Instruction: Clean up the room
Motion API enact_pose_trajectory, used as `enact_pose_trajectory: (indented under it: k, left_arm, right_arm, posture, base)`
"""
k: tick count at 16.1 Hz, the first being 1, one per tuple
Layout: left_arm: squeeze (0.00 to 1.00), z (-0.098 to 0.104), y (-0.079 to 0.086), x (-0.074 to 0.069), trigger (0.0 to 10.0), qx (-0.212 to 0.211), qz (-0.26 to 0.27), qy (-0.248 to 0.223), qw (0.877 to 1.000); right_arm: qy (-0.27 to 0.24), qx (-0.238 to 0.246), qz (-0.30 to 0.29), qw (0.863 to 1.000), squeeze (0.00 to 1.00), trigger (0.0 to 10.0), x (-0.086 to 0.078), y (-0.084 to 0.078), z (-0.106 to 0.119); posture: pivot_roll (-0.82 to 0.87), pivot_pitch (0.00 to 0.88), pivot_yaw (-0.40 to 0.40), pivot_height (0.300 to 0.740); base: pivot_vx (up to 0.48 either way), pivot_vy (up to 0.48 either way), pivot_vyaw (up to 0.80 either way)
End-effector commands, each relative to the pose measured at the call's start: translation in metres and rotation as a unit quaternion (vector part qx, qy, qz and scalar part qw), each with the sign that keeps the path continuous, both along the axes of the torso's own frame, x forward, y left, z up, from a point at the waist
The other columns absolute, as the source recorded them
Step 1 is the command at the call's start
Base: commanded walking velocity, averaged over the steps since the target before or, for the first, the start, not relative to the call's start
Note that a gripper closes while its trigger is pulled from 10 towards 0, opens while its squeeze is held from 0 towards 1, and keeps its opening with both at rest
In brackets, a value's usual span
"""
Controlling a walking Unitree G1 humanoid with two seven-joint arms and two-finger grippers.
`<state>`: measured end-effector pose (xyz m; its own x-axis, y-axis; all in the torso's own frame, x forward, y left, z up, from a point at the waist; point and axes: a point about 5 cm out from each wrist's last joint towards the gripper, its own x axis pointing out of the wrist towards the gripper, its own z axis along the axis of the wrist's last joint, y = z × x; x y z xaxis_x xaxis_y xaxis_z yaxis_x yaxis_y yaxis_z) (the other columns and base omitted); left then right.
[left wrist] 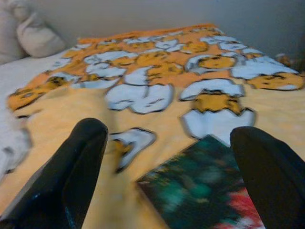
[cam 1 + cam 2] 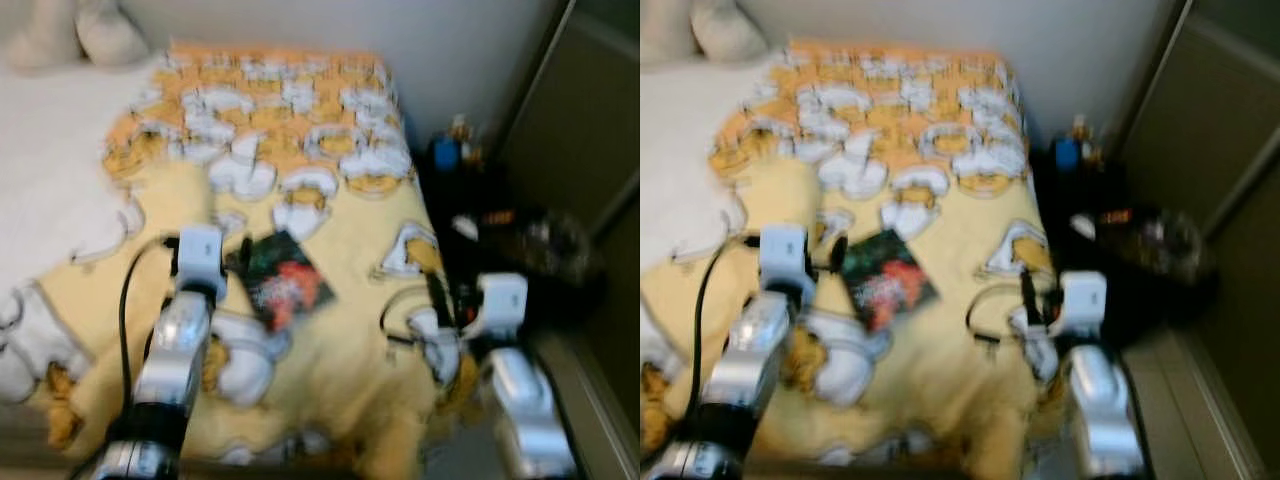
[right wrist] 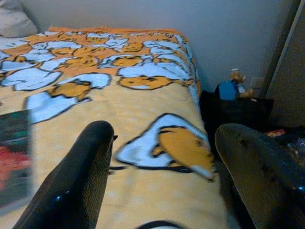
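Ahead of your left claw (image 1: 167,157), spread wide, the blanket (image 2: 330,190) lies flat and open up to the wall; a book (image 2: 285,280) lying flat is the one object there, partly between the fingers. Pillows (image 2: 75,30) stand at the far left corner. Your right claw (image 3: 162,162), also spread, faces the bed's right edge, where dark clutter (image 2: 520,250) and a small figure (image 3: 233,88) crowd the floor gap.

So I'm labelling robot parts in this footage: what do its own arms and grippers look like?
Both arms are silver metal with a white block at the wrist. A black cable loops along the left arm; the right arm has dark wiring at its wrist. The left gripper and right gripper each have two long, glossy black, rounded fingers.
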<state>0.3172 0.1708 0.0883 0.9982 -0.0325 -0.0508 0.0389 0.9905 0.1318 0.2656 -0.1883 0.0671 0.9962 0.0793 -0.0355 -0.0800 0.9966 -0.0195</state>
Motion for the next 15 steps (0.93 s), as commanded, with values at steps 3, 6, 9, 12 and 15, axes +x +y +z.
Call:
enact_pose_trajectory:
  k: [3, 6, 9, 12, 15]
  left_arm:
    - [0.00, -0.0017, -0.0108, 0.0012, 10.0, 0.000, -0.014, 0.006, 1.000]
    - [0.00, -0.0025, -0.0085, -0.0006, 10.0, 0.003, -0.016, 0.006, 1.000]
    - [0.00, -0.0018, -0.0081, -0.0032, 10.0, 0.010, -0.021, 0.003, 1.000]
    - [0.00, 0.0021, -0.0065, 0.0008, 10.0, 0.013, -0.020, 0.000, 1.000]
    - [0.00, 0.0034, -0.0061, 0.0017, 10.0, 0.015, -0.018, -0.002, 1.000]
  right_arm:
    - [0.010, -0.004, -0.010, 1.000, 0.00, 10.0, -0.0010, -0.0085, -0.0016]
    - [0.007, -0.014, -0.004, 1.000, 0.00, 10.0, -0.0022, -0.0089, -0.0018]
    - [0.011, -0.018, -0.004, 1.000, 0.00, 10.0, -0.0072, -0.0112, -0.0053]
    - [0.016, -0.016, -0.006, 1.000, 0.00, 10.0, -0.0065, -0.0125, -0.0065]
    - [0.017, -0.020, -0.002, 1.000, 0.00, 10.0, -0.0060, -0.0087, -0.0064]
  posture:
    - [-0.08, 0.000, -0.002, 0.740]
    - [-0.08, 0.000, 0.000, 0.740]
    - [-0.08, 0.000, 0.004, 0.740]
    - [-0.08, 0.000, 0.003, 0.740]
    - [-0.09, 0.000, 0.001, 0.740]
  base:
    - [0.000, 0.000, 0.00]
    - [0.000, 0.000, 0.19]
    - [0.000, 0.000, 0.52]
    - [0.000, 0.000, 0.49]
    - [0.000, 0.000, 0.31]
